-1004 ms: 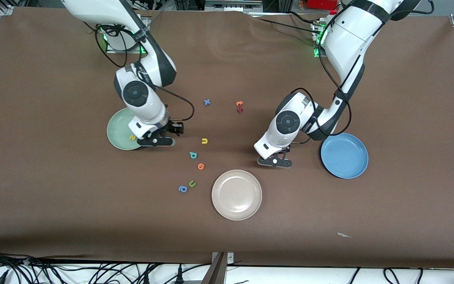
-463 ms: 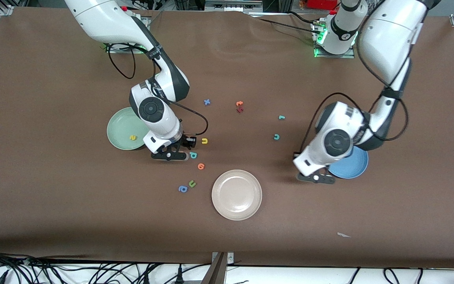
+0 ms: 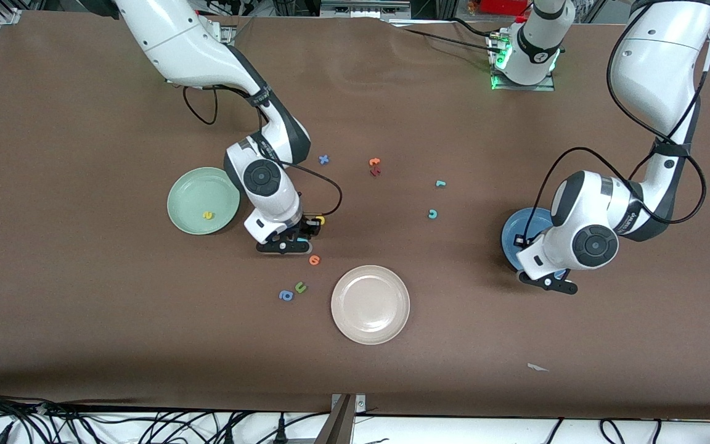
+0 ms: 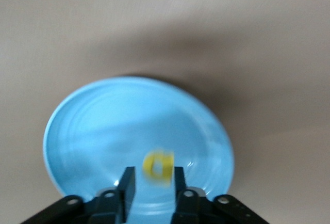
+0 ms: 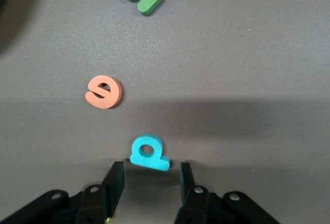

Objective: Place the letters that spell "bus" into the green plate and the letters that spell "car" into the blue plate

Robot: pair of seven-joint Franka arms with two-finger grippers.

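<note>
My left gripper hangs over the blue plate. In the left wrist view its jaws stand open, and the yellow "a" sits blurred between the fingertips, with a gap on one side, above the blue plate. My right gripper is down at the table, open, its fingers flanking the teal "b". The yellow "u" lies beside it. The yellow "s" lies in the green plate. The teal "c" and teal "r" lie mid-table.
An orange letter, a green "u" and a blue "a" lie nearer the camera than the right gripper. A cream plate sits beside them. A blue "x" and orange and red letters lie farther back.
The left arm swung from mid-table to over the blue plate, and its jaws have parted. The right arm moved from the green plate to the teal "b".
</note>
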